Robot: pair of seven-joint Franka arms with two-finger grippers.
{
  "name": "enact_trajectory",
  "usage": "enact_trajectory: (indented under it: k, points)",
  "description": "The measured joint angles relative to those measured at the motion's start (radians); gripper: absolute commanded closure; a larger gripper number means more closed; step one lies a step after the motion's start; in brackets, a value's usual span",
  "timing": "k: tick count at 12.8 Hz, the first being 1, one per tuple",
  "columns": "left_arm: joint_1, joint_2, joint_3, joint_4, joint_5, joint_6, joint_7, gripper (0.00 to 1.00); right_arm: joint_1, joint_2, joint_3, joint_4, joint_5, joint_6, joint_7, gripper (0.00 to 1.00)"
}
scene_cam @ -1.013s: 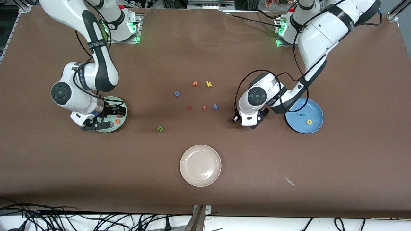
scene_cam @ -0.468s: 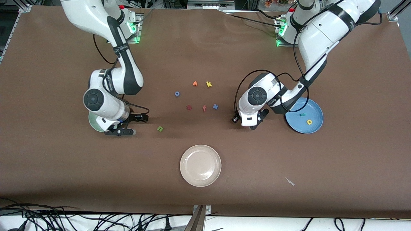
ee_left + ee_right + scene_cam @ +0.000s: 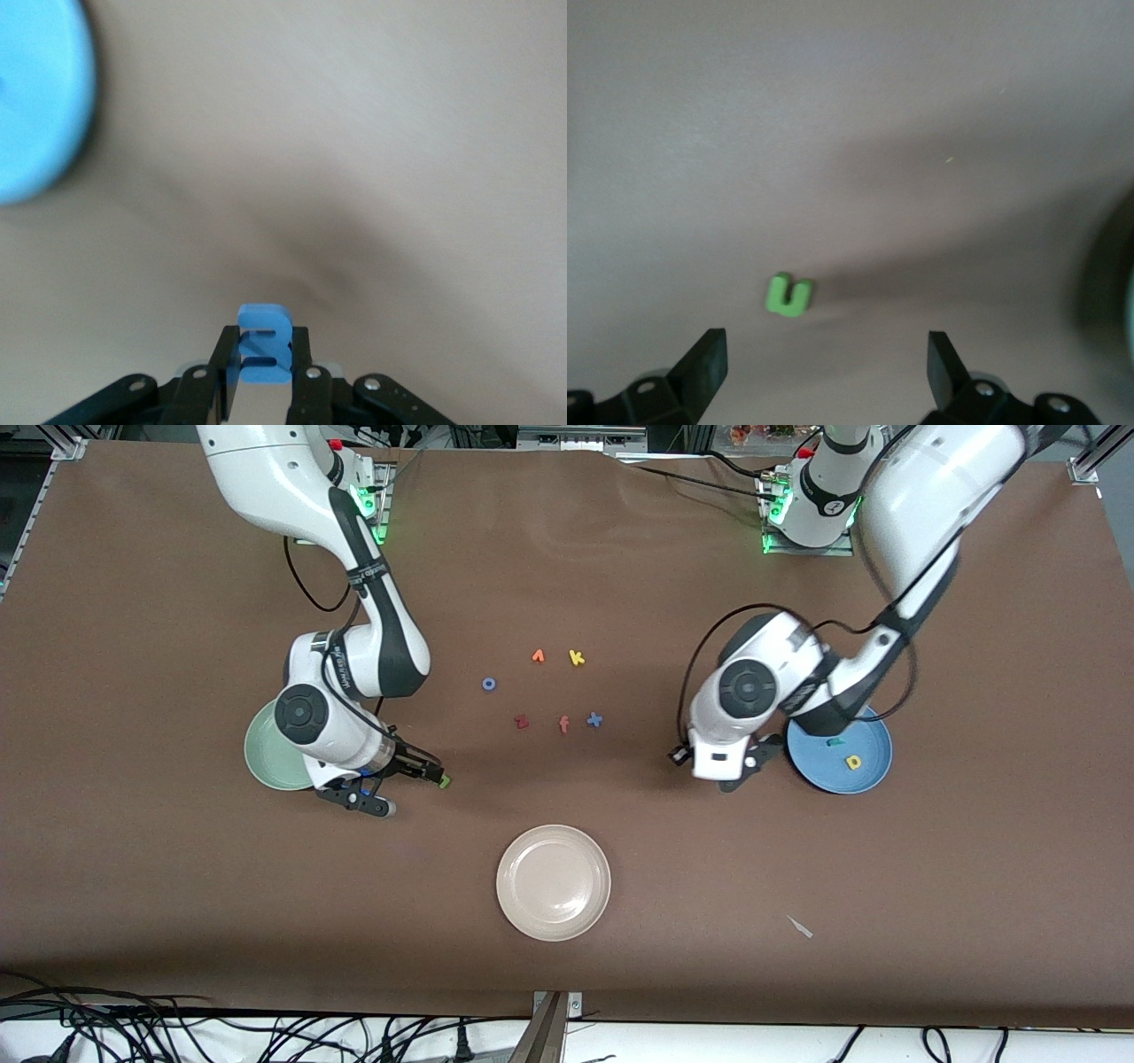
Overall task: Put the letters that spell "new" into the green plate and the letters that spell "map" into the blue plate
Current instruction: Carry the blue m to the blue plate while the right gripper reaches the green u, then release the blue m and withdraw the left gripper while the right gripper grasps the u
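Green foam is what our right arm is after: the green n (image 3: 788,294) lies flat on the brown table (image 3: 620,558), between the green plate (image 3: 266,757) and the cluster of spare letters, and nearer the front camera than that cluster. Our right gripper (image 3: 403,784) hangs low over the table with its fingers spread wide and nothing in them; in the right wrist view the n sits just ahead of the gap and off toward one finger, so we judge a short advance and a small sideways shift would centre it. The letter is small, with its open end turned away from the gripper. Our left gripper (image 3: 261,376) is clamped on the light blue m (image 3: 264,347), held just beside the blue plate (image 3: 873,735) at the left arm's end, where a yellow a (image 3: 853,762) and a teal p (image 3: 834,741) already lie
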Motion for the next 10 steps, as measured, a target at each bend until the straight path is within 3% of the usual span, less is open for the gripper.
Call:
enact_trajectory:
  k: [3,6,7,8,10]
  points:
    - [0.198,-0.044,-0.061,-0.031,-0.004,-0.150,0.282,1.00,0.043,0.040,0.001,0.015,0.000,0.033,0.168,0.00]
    - [0.320,-0.011,-0.053,-0.112,0.044,-0.122,0.476,0.98,0.045,0.072,-0.001,0.047,0.000,0.037,0.218,0.00]
    - [0.353,0.009,-0.052,-0.147,0.078,-0.075,0.499,0.92,0.043,0.077,-0.002,0.048,0.000,0.036,0.225,0.00]
    - [0.380,0.029,-0.051,-0.184,0.111,-0.014,0.509,0.75,0.041,0.082,-0.004,0.048,0.000,0.036,0.229,0.01]
    - [0.416,0.060,-0.050,-0.236,0.151,0.073,0.512,0.00,0.039,0.095,-0.003,0.048,0.000,0.035,0.233,0.05]
